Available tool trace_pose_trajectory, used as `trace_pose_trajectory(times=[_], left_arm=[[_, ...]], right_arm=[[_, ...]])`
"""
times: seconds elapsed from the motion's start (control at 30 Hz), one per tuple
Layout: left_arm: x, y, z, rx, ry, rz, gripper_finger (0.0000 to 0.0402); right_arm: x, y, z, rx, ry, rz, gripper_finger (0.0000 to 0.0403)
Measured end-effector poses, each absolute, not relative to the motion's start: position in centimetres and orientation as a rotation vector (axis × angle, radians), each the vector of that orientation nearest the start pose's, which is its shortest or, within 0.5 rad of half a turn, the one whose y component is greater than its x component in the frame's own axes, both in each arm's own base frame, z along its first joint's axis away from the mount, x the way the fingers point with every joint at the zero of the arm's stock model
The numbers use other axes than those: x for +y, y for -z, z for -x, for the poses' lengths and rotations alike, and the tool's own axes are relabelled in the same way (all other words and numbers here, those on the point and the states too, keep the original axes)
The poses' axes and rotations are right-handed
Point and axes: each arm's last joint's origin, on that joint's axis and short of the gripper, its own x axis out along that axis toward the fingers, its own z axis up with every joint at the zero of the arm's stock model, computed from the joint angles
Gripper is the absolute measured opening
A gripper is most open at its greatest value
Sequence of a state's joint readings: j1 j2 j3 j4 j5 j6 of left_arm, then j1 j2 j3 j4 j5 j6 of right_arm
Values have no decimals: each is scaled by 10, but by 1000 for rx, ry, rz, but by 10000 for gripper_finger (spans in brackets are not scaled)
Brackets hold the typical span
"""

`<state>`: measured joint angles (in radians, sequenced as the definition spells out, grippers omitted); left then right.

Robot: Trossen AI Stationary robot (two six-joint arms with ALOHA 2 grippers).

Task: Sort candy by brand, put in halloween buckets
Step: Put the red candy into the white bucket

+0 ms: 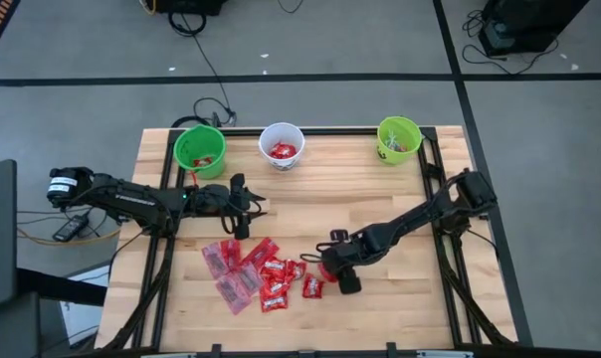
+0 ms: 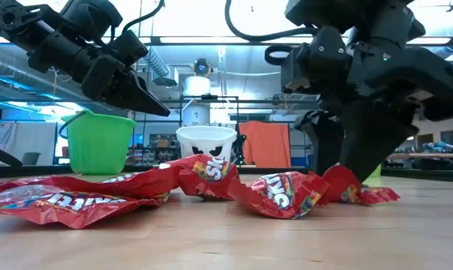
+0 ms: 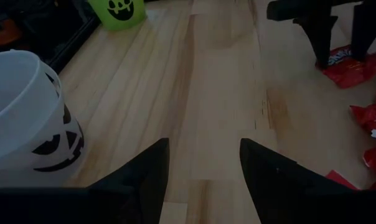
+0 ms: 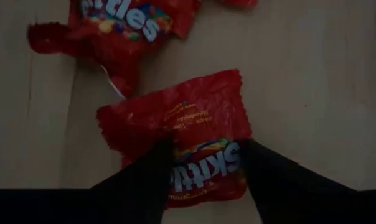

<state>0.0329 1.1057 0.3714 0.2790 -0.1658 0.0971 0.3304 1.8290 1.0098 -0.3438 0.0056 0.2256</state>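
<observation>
Red candy packets (image 1: 259,275) lie scattered flat on the wooden table (image 1: 400,308). One red Skittles packet (image 4: 194,118) lies apart at the pile's right. My right gripper (image 4: 206,155) points steeply down over it, open, with its fingers astride the packet's near part. My left gripper (image 1: 255,198) hangs open and bare above the table, near the white halloween bucket (image 3: 26,118). At the far edge stand a green bucket (image 1: 201,149), the white bucket (image 1: 282,144) and a green bucket with a dark face (image 1: 398,139). My right gripper comes at the Skittles packet from above. One finger (image 4: 152,174) stands over the packet's printed face and the other finger (image 4: 269,177) at its edge (image 4: 243,149). The packet lies flat on the table. I cannot tell whether the fingertips touch it.
Larger pinkish flat packets (image 1: 219,261) lie on the pile's left side. Red candy shows inside the left green bucket and the white one. Black rails (image 1: 435,189) run along the table's sides. Bare wood lies between the buckets and the pile.
</observation>
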Motion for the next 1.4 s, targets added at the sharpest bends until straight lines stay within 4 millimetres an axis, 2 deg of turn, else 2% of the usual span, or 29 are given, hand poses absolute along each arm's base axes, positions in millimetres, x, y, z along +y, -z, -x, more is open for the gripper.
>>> trace_pose_trajectory(times=[0.23,0.4,0.47,0.63,0.8,0.97,1.13,1.27,1.4], left_arm=[[12,-177,-210,464,-173,-125,202],[12,-177,-210,464,-173,-125,202],[12,-177,-210,464,-173,-125,202],[12,-177,-210,465,-174,-124,202],[12,-177,-210,465,-173,-124,202],[12,-177,-210,465,-173,-125,202],[12,-178,-210,454,-174,-124,202],[12,-179,-211,445,-175,-123,202],[12,-179,-211,446,-174,-123,202]], right_arm=[[97,-135,-326,1137,-123,-28,104],[86,-147,-345,1039,-134,10,25],[76,-156,-355,959,-112,31,9],[37,-174,-378,795,-6,59,11],[-17,-191,-392,644,115,37,6],[-71,-207,-396,457,197,-50,6],[-116,-220,-391,297,272,-149,9],[-144,-228,-384,207,344,-178,37],[-159,-232,-379,154,366,-211,100]])
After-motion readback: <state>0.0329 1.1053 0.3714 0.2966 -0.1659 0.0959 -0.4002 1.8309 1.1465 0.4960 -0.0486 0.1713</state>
